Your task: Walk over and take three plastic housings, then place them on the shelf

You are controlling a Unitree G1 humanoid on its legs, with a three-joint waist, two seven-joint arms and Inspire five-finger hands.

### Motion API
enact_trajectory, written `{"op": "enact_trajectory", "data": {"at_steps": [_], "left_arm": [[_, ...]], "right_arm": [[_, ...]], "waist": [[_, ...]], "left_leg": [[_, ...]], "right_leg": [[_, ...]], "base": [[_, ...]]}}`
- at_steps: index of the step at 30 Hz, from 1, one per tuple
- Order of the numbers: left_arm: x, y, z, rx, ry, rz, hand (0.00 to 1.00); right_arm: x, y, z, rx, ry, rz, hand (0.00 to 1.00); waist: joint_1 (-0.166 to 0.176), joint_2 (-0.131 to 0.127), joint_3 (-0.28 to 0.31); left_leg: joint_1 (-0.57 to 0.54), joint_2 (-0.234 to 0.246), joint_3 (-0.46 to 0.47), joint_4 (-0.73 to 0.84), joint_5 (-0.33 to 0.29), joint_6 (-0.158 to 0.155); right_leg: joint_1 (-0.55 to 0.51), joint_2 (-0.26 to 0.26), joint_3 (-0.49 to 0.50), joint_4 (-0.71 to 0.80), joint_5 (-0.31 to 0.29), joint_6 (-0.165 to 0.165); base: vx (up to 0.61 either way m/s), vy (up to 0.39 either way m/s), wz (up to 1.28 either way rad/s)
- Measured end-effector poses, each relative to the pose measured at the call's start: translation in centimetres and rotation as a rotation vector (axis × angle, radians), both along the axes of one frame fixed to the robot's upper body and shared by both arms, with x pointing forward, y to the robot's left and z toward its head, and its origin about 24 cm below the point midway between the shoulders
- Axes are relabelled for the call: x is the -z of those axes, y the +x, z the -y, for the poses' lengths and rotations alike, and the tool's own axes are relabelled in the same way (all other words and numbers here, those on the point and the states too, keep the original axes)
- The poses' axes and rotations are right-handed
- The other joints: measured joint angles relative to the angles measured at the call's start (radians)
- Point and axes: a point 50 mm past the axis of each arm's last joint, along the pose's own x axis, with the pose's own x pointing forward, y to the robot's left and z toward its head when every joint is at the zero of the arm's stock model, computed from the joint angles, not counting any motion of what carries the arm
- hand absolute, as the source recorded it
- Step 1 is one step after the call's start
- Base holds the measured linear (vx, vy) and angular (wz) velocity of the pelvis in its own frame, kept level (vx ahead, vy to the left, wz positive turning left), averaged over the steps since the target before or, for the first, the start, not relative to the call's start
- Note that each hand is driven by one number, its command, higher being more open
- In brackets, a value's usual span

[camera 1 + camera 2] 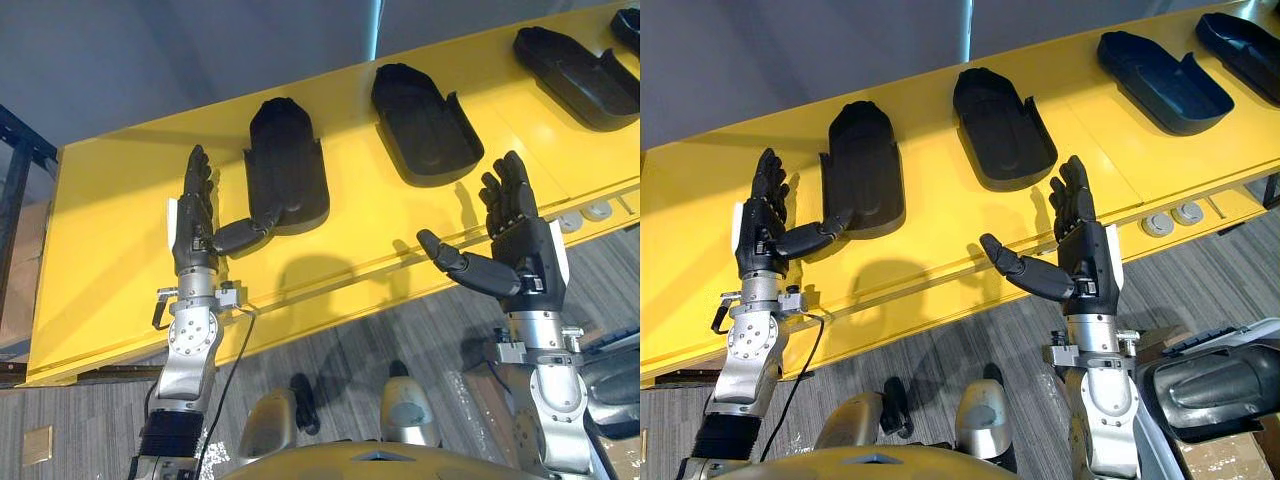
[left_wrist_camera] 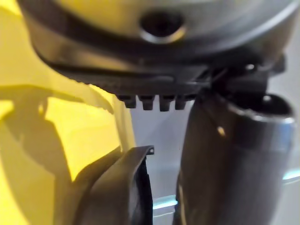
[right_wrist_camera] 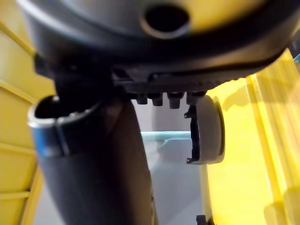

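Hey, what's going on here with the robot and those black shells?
The robot stands at the yellow table with both hands open, holding nothing. Its left hand reaches beside the leftmost black housing, thumb by its near end; contact is unclear. The right hand hovers at the table's front edge near a second housing. A third housing lies further right.
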Motion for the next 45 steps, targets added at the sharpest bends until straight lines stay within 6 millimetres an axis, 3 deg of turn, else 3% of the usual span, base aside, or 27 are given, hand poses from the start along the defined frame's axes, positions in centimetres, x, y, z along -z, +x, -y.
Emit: {"op": "enact_trajectory", "data": {"at_steps": [4, 9, 14, 18, 21, 29, 33, 37, 45], "left_arm": [[-1.2, -0.7, 0.5, 0.046, 0.009, 0.05, 1.0], [-0.3, -2.2, 0.5, 0.096, 0.027, 0.009, 1.0], [0.4, -3.1, 0.8, 0.152, 0.043, -0.033, 1.0], [0.6, -3.6, 0.8, 0.187, 0.055, -0.053, 1.0], [0.5, -4.0, 0.9, 0.22, 0.067, -0.057, 1.0], [0.6, -4.2, 1.2, 0.286, 0.048, -0.061, 1.0], [0.6, -4.2, 1.2, 0.307, 0.017, -0.059, 1.0], [0.6, -4.2, 1.3, 0.335, 0.003, -0.061, 1.0], [0.7, -4.1, 1.7, 0.372, 0.001, -0.074, 1.0]], "right_arm": [[-0.1, -0.1, -0.4, -0.042, 0.002, 0.021, 1.0], [-1.0, 0.8, -0.9, -0.128, 0.034, 0.065, 1.0], [-3.7, 3.8, -1.1, -0.212, 0.011, 0.109, 1.0], [-4.5, 6.1, -1.4, -0.216, 0.059, 0.099, 1.0], [-3.8, 7.9, -1.0, -0.182, 0.146, 0.024, 1.0], [0.1, 12.2, 0.7, -0.012, 0.26, -0.299, 1.0], [-0.3, 13.7, 2.2, 0.051, 0.231, -0.346, 1.0], [-1.6, 15.2, 3.3, 0.03, 0.2, -0.347, 1.0], [-1.3, 16.3, 4.6, -0.044, 0.129, -0.42, 1.0]], "waist": [[0.001, -0.002, -0.005], [0.032, -0.007, -0.041], [0.087, -0.016, -0.064], [0.116, -0.023, -0.069], [0.137, -0.029, -0.076], [0.166, -0.028, -0.085], [0.19, -0.017, -0.088], [0.192, -0.008, -0.087], [0.214, 0.017, -0.088]], "left_leg": [[0.013, -0.004, -0.012, -0.014, 0.004, -0.002], [0.028, -0.011, -0.044, -0.041, 0.021, -0.007], [0.037, -0.022, -0.103, -0.05, 0.035, -0.009], [0.032, -0.03, -0.138, -0.049, 0.038, -0.014], [0.013, -0.035, -0.162, -0.041, 0.042, -0.015], [-0.018, -0.04, -0.212, -0.012, 0.049, -0.009], [-0.023, -0.042, -0.225, -0.011, 0.051, -0.018], [-0.039, -0.043, -0.244, 0.003, 0.056, -0.019], [-0.038, -0.049, -0.257, 0.001, 0.063, -0.021]], "right_leg": [[0.025, -0.001, -0.015, -0.019, 0.003, 0.0], [0.064, -0.001, -0.054, -0.05, 0.006, -0.002], [0.123, -0.002, -0.119, -0.077, 0.011, -0.007], [0.148, -0.001, -0.155, -0.088, 0.014, -0.012], [0.152, -0.001, -0.18, -0.092, 0.015, -0.014], [0.169, 0.01, -0.212, -0.102, 0.024, -0.017], [0.171, 0.013, -0.215, -0.101, 0.024, -0.017], [0.173, 0.019, -0.232, -0.1, 0.024, -0.017], [0.179, 0.022, -0.241, -0.099, 0.024, -0.017]], "base": [[0.0, -0.002, 0.06], [0.04, -0.022, 0.21], [-0.01, -0.018, 0.32], [-0.05, -0.01, 0.28], [-0.04, 0.005, 0.26], [-0.02, 0.007, 0.18], [-0.04, 0.005, 0.1], [-0.04, 0.002, 0.13], [-0.03, 0.007, 0.03]]}}
